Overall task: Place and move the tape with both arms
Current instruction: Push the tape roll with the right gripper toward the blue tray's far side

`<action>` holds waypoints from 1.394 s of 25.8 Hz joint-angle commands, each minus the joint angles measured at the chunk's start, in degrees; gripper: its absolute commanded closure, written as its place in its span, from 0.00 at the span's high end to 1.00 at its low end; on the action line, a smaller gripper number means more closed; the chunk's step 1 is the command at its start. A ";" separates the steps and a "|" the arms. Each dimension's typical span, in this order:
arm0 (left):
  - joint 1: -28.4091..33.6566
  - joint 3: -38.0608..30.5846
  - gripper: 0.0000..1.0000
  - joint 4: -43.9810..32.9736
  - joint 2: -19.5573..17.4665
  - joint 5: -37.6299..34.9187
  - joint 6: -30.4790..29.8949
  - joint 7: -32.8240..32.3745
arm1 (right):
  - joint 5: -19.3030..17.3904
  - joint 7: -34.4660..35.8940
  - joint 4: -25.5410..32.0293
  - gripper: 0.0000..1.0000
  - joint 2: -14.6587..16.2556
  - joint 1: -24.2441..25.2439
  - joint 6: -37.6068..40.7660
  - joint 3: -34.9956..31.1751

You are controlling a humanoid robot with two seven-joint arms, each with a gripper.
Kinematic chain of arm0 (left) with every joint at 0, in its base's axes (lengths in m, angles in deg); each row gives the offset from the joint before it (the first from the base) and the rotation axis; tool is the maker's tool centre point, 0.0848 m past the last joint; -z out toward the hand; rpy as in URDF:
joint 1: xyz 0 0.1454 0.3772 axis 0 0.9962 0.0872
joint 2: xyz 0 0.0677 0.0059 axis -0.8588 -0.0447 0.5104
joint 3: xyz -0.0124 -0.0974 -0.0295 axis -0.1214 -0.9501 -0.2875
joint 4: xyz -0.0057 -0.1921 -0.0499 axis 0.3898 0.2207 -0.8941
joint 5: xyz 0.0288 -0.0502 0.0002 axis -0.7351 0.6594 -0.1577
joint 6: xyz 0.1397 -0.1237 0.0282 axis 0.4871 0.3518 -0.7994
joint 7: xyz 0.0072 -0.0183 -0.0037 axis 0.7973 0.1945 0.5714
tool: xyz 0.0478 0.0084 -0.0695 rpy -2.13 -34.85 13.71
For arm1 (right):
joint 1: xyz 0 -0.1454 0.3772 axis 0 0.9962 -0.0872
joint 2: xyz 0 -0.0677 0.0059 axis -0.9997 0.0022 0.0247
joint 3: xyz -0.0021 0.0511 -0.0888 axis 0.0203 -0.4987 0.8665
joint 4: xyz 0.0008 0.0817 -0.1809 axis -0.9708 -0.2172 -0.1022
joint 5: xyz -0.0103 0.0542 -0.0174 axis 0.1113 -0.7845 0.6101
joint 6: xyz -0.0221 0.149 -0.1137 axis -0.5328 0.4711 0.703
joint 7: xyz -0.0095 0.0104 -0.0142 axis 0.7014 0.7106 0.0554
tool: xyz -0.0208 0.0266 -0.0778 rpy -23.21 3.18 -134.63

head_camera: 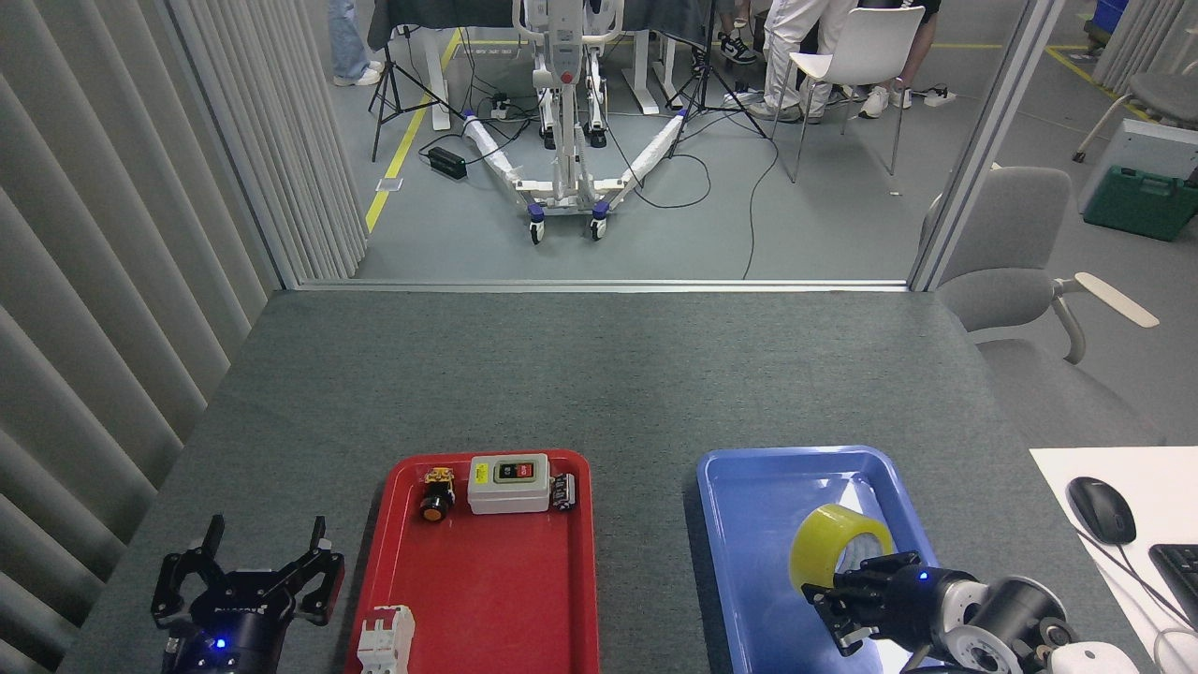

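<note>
The tape [836, 543], a yellow roll with a pale core, stands tilted on its edge inside the blue tray [749, 524], toward the tray's right side. My right gripper [845, 578] comes in from the lower right, and its black fingers [884, 564] close on the roll's lower right rim. My left gripper [267, 552] is over the grey table [599, 374] at the lower left, just left of the red tray [524, 599]. It is open, its fingers spread wide with nothing between them.
The red tray holds a grey switch box [508, 483], an orange push button [432, 493] and a white circuit breaker [387, 637]. A mouse [1101, 508] and a keyboard [1181, 571] lie on a white surface at the right. A slatted wall lines the left side.
</note>
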 commanded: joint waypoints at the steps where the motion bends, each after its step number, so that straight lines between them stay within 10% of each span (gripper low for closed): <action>1: 0.31 -0.60 1.00 -0.47 -1.67 7.24 -2.57 1.74 | -0.96 -7.26 -0.53 0.00 -0.04 -1.92 -1.35 0.51; 12: -0.13 -0.78 1.00 -0.65 -0.52 16.30 -4.24 4.46 | -3.51 -13.59 -1.59 0.03 -0.57 -3.85 -9.88 3.49; 15: -0.04 -0.78 1.00 -0.74 -0.35 16.30 -4.24 4.46 | -3.24 -13.15 -1.68 0.25 -0.31 -3.85 -9.79 3.49; 19: -0.13 -0.78 1.00 -0.82 0.18 16.38 -4.24 4.46 | -2.80 -12.62 -1.94 0.79 0.22 -4.03 -9.97 3.32; 24: -0.30 -0.69 1.00 -0.56 0.44 16.65 -4.24 4.46 | -2.98 -7.00 -2.11 0.98 0.13 -3.59 -9.97 3.32; 31: -0.30 -0.69 1.00 -0.30 0.44 16.74 -4.24 4.46 | -1.57 20.51 -1.15 0.98 -0.13 -0.07 -9.79 0.24; 36: -0.30 -0.87 1.00 -0.38 0.35 16.82 -4.50 4.55 | 14.51 54.61 -1.15 0.98 -1.27 5.90 -13.31 -2.48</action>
